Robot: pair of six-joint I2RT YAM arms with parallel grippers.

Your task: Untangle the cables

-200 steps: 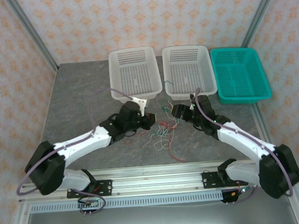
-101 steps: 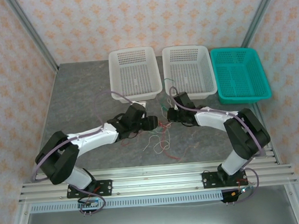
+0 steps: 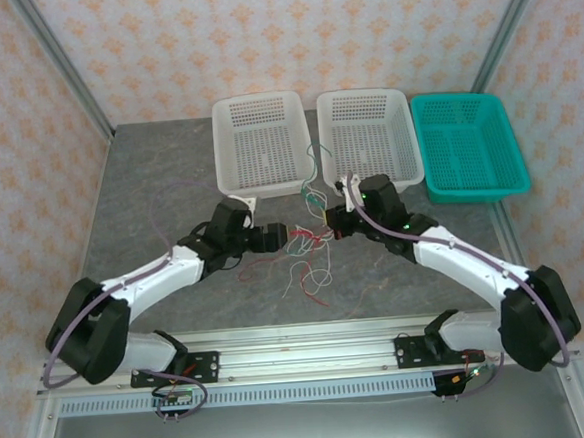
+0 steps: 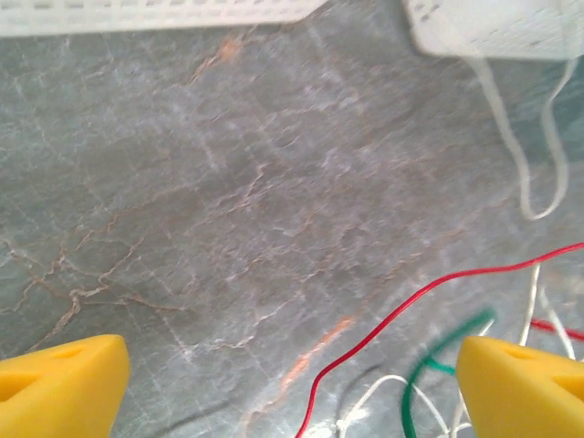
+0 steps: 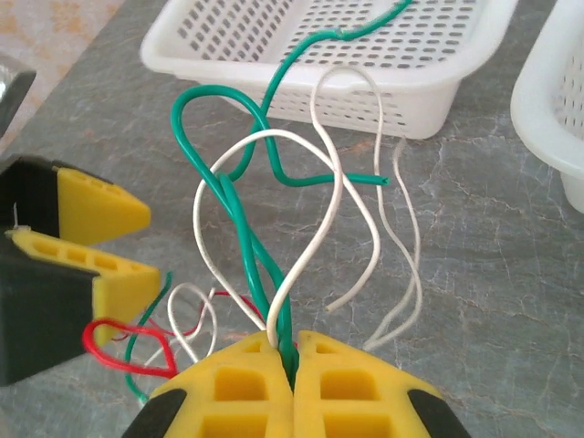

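While the right claw (image 5: 292, 354) pinches the thin, limp red, white and teal cables (image 5: 248, 246), the left claw (image 4: 292, 388) gapes wide; free ends seem best gripped.

- The grey, marble-patterned counter (image 3: 160, 198) is carrying three baskets and a tangle of cables.
- The left basket (image 3: 256, 99), white, is sitting at the far side, near the middle.
- The middle basket (image 3: 362, 95), also white, is sitting just beside it.
- The teal basket (image 3: 461, 97) is sitting rightmost, touching the middle one.
- The cables (image 3: 314, 275), red, white and green, are trailing loose ends over the counter in front of the white baskets.
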